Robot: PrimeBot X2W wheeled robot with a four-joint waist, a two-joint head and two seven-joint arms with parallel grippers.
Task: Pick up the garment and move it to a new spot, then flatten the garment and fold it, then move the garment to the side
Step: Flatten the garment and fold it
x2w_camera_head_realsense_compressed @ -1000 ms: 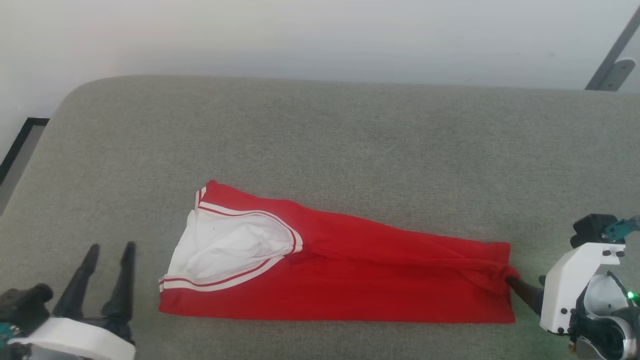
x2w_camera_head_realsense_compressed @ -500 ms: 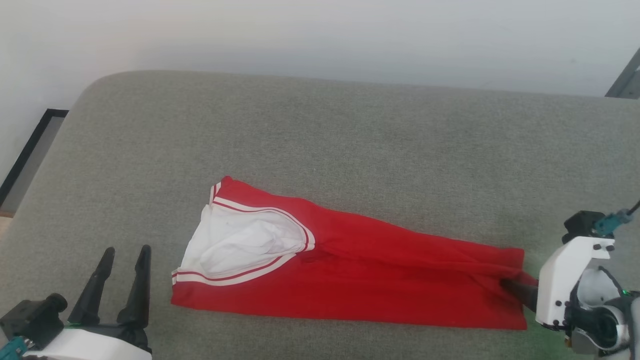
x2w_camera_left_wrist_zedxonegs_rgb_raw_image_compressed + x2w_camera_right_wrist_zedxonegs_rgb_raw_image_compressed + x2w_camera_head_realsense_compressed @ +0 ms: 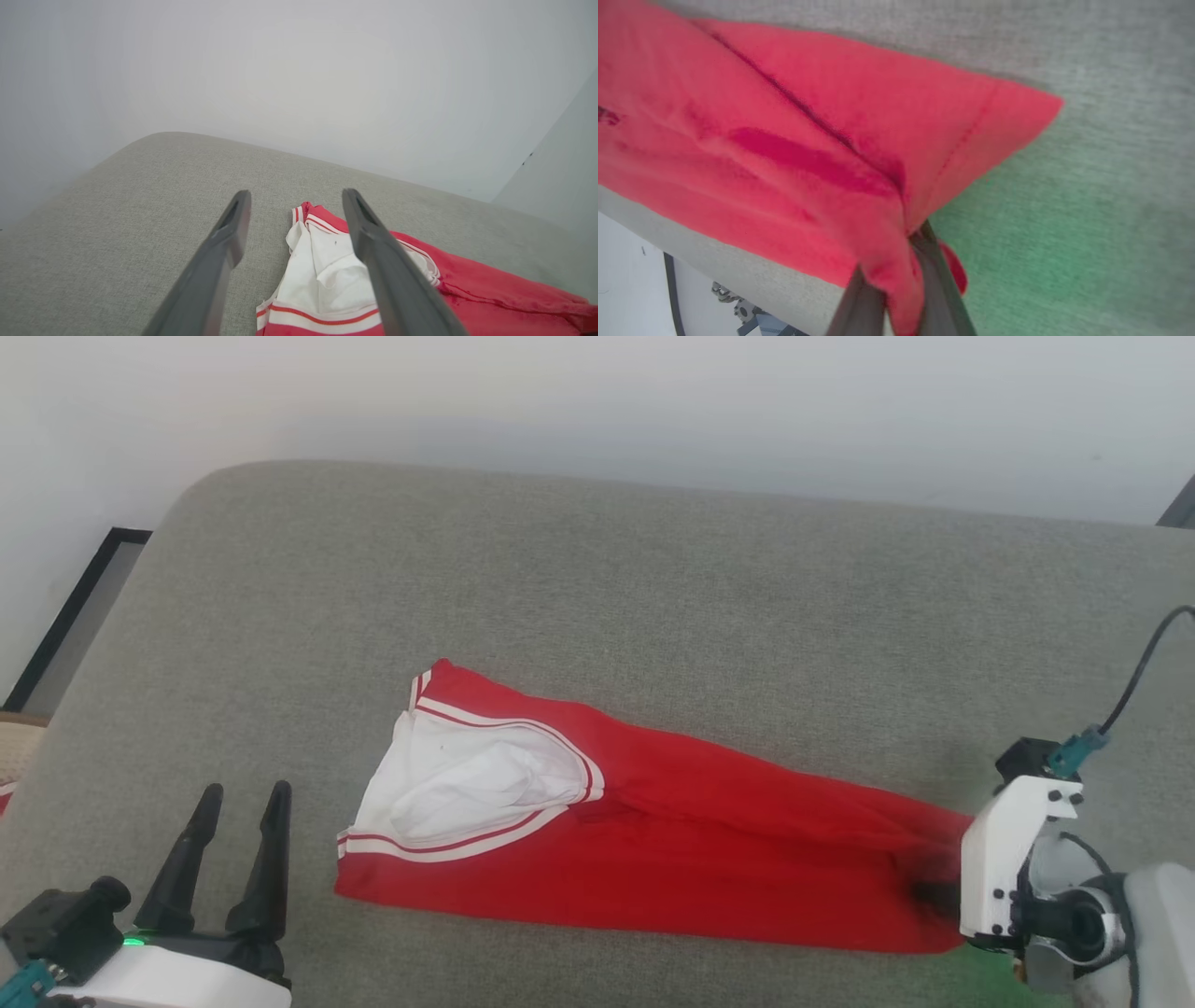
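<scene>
long, folded red-and-white garment

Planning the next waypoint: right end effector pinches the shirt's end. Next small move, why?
Probably lift the right end effector slightly: it is shut on the garment at its end; the rest lies folded on the grey cushion; the left end effector is open, off the cloth.

Clamps the right gripper onto the hem end of the garment, after standing wide at that edge a second ago. Reaches further in, with red cloth now bunched and pinched between the fingers. Swings the head camera leftward, sliding the grey cushion rightward in frame.
</scene>
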